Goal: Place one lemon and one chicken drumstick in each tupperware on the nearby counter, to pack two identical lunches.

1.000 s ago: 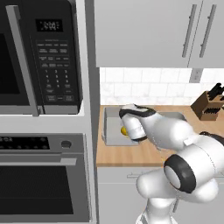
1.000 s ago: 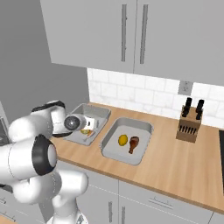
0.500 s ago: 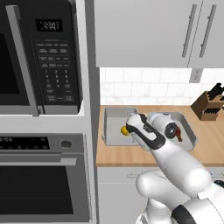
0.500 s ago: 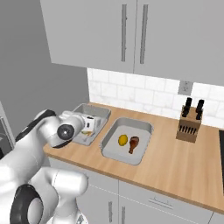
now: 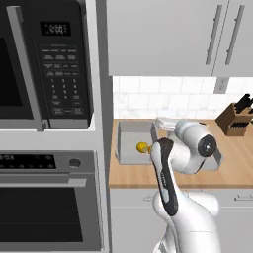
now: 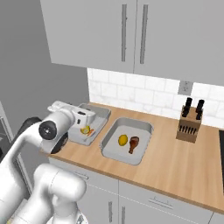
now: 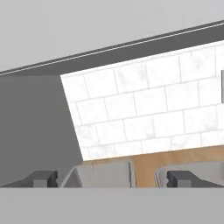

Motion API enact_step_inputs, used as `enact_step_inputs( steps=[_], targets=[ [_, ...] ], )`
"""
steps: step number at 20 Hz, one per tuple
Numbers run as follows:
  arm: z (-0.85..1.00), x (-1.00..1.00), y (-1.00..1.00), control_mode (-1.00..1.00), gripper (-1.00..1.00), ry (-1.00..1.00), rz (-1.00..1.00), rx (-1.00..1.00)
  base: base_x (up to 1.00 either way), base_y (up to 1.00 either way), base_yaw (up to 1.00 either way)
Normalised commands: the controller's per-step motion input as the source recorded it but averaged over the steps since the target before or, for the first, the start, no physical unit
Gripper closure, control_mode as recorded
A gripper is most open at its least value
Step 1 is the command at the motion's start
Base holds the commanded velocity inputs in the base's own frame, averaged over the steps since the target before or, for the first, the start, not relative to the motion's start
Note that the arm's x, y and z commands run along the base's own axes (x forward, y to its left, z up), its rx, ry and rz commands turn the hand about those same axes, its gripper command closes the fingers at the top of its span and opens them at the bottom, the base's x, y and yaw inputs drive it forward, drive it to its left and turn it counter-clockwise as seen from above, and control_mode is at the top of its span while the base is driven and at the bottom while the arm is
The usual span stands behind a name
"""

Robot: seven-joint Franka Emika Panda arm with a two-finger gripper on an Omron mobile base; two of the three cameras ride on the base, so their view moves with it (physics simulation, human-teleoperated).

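Observation:
Two grey tupperware stand side by side on the wooden counter [image 6: 175, 162]. The left tupperware [image 6: 101, 114] holds a lemon [image 6: 85, 129] and a chicken drumstick [image 6: 91, 131]. In the right tupperware [image 6: 143, 129] lie a second lemon [image 6: 123, 140] and a brown drumstick [image 6: 134, 143]. My gripper [image 7: 113, 179] is open and empty, its fingertips [image 7: 43, 178] wide apart. It hovers above the left tupperware [image 7: 103, 175] and looks level toward the tiled wall. From the left side my arm covers most of the right tupperware [image 5: 217, 159], while the left lemon [image 5: 142, 147] shows beside my forearm.
A dark knife block [image 6: 191, 124] stands at the back right of the counter. A tall cabinet with a microwave [image 5: 49, 64] and an oven [image 5: 49, 207] walls off the left side. Wall cabinets [image 6: 131, 35] hang overhead. Bare worktop lies to the right of the containers.
My arm has refolded, with the elbow swinging forward and the hand tilting up from the left tupperware toward the wall. The jaws stay open. The food has not moved.

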Motion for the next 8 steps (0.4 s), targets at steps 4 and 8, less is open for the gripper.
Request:
enact_step_inputs(
  steps=[4,8],
  targets=[
    [0.35,-1.00,-0.44,-1.00,-1.00,0.25,-0.04,0.05,0.00,0.00,0.00],
    [0.21,-1.00,-0.43,-1.00,-1.00,0.24,-0.05,0.05,0.00,0.00,0.00]
  ],
)
